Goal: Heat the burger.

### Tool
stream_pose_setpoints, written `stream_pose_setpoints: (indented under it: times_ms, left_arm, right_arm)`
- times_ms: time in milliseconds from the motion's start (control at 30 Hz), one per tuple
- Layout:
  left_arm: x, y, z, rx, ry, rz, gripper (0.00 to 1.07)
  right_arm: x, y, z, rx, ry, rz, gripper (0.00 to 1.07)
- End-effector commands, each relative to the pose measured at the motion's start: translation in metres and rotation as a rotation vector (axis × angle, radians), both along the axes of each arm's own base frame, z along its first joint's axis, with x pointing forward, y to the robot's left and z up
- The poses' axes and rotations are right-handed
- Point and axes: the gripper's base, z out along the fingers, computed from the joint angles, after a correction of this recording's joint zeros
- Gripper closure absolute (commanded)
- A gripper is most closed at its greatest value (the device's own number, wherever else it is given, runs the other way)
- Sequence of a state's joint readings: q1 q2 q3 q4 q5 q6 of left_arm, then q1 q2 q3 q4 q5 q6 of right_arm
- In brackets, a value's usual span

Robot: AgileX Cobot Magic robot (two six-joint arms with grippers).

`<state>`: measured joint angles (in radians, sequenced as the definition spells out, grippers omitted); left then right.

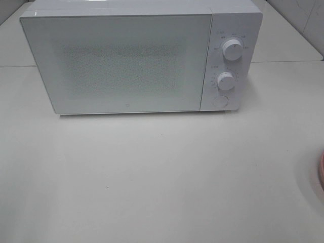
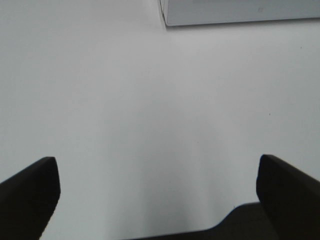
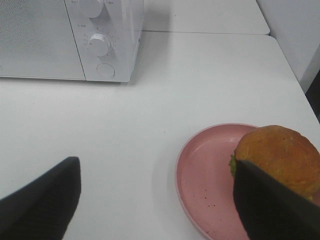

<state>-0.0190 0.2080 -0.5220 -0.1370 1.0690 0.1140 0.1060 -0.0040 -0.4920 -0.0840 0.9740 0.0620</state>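
Note:
The burger [image 3: 280,155] with a golden-brown bun and a bit of green lettuce sits on a round pink plate [image 3: 210,175]. It shows only in the right wrist view, partly behind one dark finger [image 3: 272,205]. My right gripper [image 3: 160,200] is open and empty, above the table beside the plate. The white microwave [image 1: 131,55] stands at the back with its door shut. My left gripper [image 2: 157,192] is open and empty over bare table, some way in front of the microwave's corner [image 2: 240,12]. Neither gripper shows in the exterior high view.
The microwave has two round knobs [image 1: 233,49] [image 1: 225,80] and a round button [image 1: 219,100] on its right panel. A sliver of the pink plate [image 1: 321,172] shows at the right edge of the exterior high view. A wall rises behind the table's right side.

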Motion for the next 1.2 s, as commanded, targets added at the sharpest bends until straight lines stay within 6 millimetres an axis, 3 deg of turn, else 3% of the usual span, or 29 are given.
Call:
stream_pose_setpoints:
  times_ms: [33,367,1200]
  left_arm:
    - [-0.009,0.0,0.0,-0.003,-0.052,0.004,0.07]
    - [-0.036,0.0,0.0,-0.01,-0.218,0.002,0.07]
    - [-0.035,0.0,0.0,0.0,-0.217,0.069,0.07]
  right_arm:
    - [-0.005,0.0,0.0,-0.004,-0.045,0.002,0.32]
    - [-0.005,0.0,0.0,-0.005,-0.045,0.002,0.32]
    - [-0.005,0.0,0.0,-0.005,-0.045,0.002,0.32]
